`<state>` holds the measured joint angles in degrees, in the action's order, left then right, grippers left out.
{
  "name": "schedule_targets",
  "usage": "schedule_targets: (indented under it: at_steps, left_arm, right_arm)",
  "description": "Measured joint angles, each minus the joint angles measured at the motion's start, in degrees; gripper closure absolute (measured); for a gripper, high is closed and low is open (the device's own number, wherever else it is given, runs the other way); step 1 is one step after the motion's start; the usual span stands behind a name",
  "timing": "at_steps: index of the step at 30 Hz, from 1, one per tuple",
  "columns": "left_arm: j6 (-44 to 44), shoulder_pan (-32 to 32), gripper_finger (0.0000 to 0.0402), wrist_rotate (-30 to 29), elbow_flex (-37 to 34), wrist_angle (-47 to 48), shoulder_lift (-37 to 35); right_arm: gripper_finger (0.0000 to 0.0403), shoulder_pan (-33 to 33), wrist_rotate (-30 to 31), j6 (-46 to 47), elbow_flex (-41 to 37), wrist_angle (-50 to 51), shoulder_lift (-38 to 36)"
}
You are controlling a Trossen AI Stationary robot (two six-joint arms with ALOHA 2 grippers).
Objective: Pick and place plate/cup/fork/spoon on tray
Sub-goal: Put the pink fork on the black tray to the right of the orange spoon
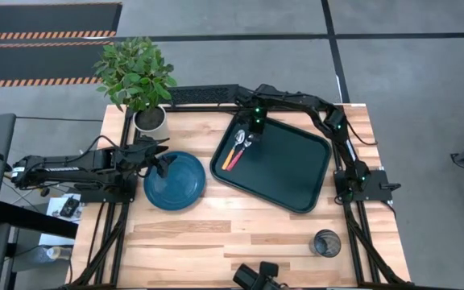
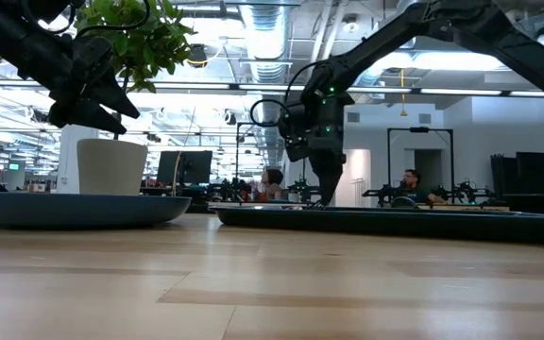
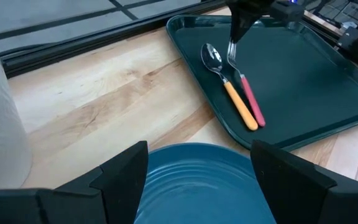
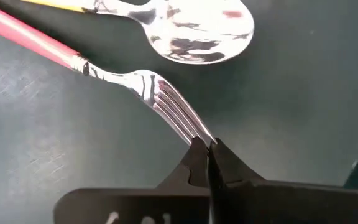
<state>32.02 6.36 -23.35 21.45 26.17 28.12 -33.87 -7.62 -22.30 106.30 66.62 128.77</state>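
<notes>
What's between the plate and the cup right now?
Only bare tabletop between plate and cup, per the high view; the tray sits off that line.

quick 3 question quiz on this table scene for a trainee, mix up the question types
1. True or false: the cup stands on the tray.
2. Which pincer is shut on the fork tines? A. left B. right
3. Fill in: the open left pincer hovers over the rim of the ____.

Key
1. False; it stands on the table, off the tray.
2. B; the right pincer pinches the tines beside the spoon.
3. plate
</notes>
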Motion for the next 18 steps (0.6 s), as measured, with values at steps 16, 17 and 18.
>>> schedule_targets:
  at_steps: [16,17,18]
  left_arm:
    - [-0.21,0.01,0.0132,-0.03,0.00,0.02,0.01]
    - [-0.31,0.02,0.0132,-0.03,0.00,0.02,0.01]
    - [-0.31,0.01,0.0132,-0.03,0.00,0.03,0.00]
  right_arm:
    - [0.0402,0.49,2.17,-5.03,-0.01,7.57,0.00]
    - [0.0402,0.62,2.35,-5.74,-0.02,8.39,0.00]
    - [0.0402,0.79,2.75,-6.21,-0.02,9.03,0.00]
